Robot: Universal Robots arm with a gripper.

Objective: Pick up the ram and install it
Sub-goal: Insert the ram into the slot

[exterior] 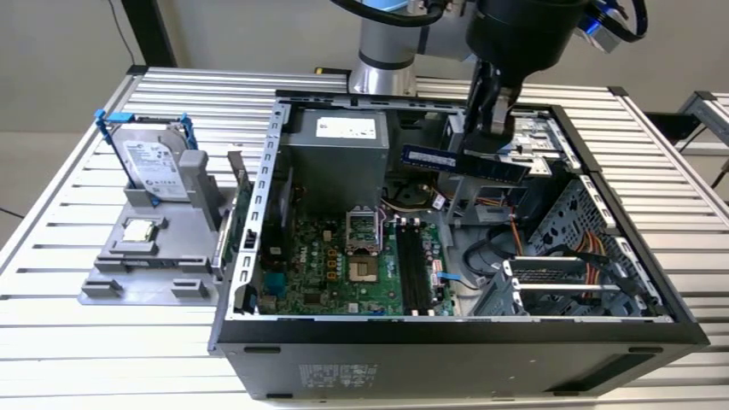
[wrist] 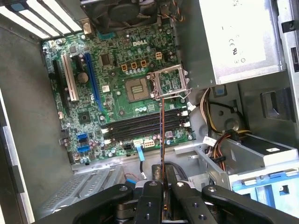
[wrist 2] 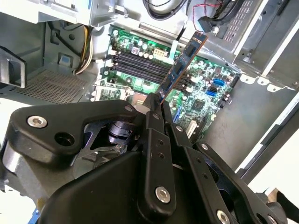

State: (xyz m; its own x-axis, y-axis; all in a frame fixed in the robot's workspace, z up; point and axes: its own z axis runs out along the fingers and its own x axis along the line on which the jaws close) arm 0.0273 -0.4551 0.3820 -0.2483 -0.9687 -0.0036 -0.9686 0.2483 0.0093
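Exterior view shows the gripper (exterior: 490, 147) clamped on the ram (exterior: 436, 157), held roughly level over the open computer case (exterior: 456, 342); second wrist view shows it apart from the motherboard (wrist 2: 205, 100) and its black slots (wrist 2: 140, 63)

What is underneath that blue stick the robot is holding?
The ram, clamped in the gripper, hangs above the open computer case. Beneath it lie the green motherboard and its long black slots. The gripper covers the ram's held edge.

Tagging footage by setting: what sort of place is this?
Probably a robotics lab bench for computer assembly: an open desktop case on a slatted table, a robot arm whose jaws hold the ram above the motherboard.
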